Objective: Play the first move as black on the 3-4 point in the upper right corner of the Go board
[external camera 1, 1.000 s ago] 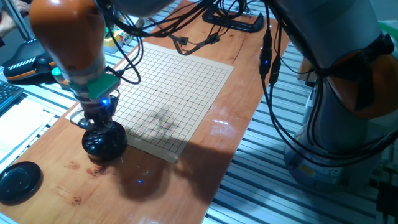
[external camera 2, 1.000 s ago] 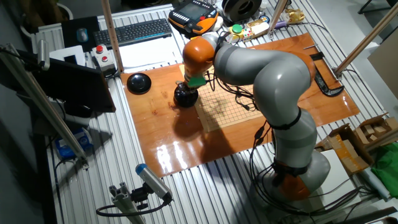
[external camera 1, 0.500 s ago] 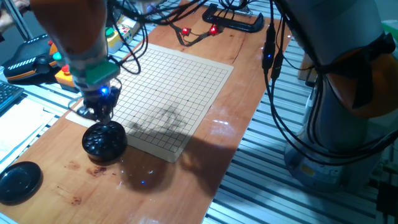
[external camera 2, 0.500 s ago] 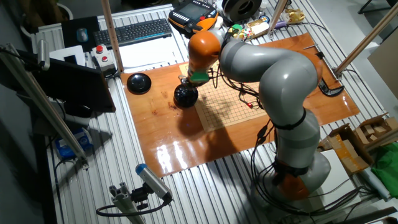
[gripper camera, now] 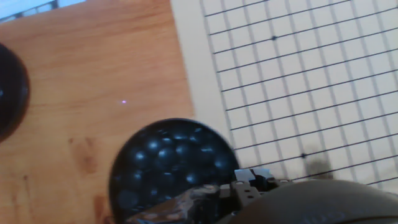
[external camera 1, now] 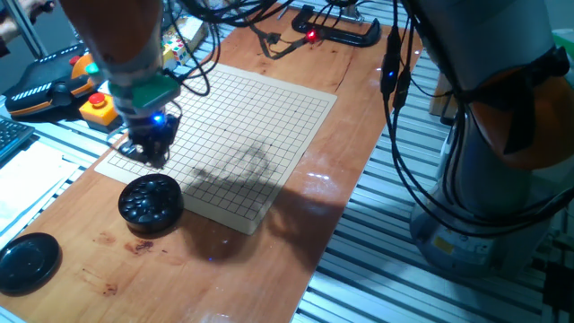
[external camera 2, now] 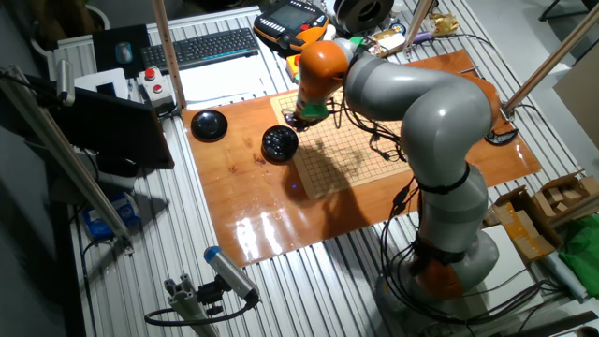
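- Black stone: presumably carried in the hand [external camera 1: 151, 152], though no view shows it, so I cannot tell its grip.
- Hand has lifted off the bowl [external camera 1: 151, 203] toward 12 o'clock, over the Go board [external camera 1: 269, 117] edge.
- Placement remains.

Place: probably robotics lab | aluminium-profile bench [external camera 2: 309, 267] | teach pendant [external camera 2: 290, 21] | keyboard [external camera 2: 201, 47]

So the tabletop [external camera 1: 296, 224] is a glossy reddish-brown wood slab. Flat on it sits a pale Go board [external camera 1: 235, 135] with a black grid. Just off the board's near edge there's a round black bowl of stones [external camera 1: 151, 203], and well apart, a plain black lid [external camera 1: 27, 258].
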`<act>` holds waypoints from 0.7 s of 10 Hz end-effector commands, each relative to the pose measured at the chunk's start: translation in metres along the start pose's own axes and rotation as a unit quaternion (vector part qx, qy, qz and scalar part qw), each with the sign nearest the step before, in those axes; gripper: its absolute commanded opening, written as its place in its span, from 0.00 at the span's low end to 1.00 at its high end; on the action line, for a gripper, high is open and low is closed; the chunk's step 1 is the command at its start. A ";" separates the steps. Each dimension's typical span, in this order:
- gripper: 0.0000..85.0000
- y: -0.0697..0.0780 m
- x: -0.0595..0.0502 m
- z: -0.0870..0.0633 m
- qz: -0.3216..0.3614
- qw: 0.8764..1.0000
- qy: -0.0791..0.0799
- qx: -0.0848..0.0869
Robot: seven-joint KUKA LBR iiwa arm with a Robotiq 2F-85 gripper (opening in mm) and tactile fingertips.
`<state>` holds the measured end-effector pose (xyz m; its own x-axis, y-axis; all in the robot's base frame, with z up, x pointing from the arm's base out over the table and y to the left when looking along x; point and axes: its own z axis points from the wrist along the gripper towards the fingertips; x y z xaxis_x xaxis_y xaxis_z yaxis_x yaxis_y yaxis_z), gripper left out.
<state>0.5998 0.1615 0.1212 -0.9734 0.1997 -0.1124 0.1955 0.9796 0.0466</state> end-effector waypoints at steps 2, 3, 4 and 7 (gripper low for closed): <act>0.01 -0.018 0.002 0.002 -0.006 1.000 0.000 0.002; 0.01 -0.023 0.005 0.005 -0.009 1.000 0.000 0.004; 0.01 -0.029 0.010 0.009 -0.011 1.000 0.002 -0.001; 0.01 -0.036 0.027 0.011 -0.014 1.000 0.012 -0.018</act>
<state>0.5652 0.1326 0.1058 -0.9812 0.1703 -0.0909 0.1632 0.9833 0.0804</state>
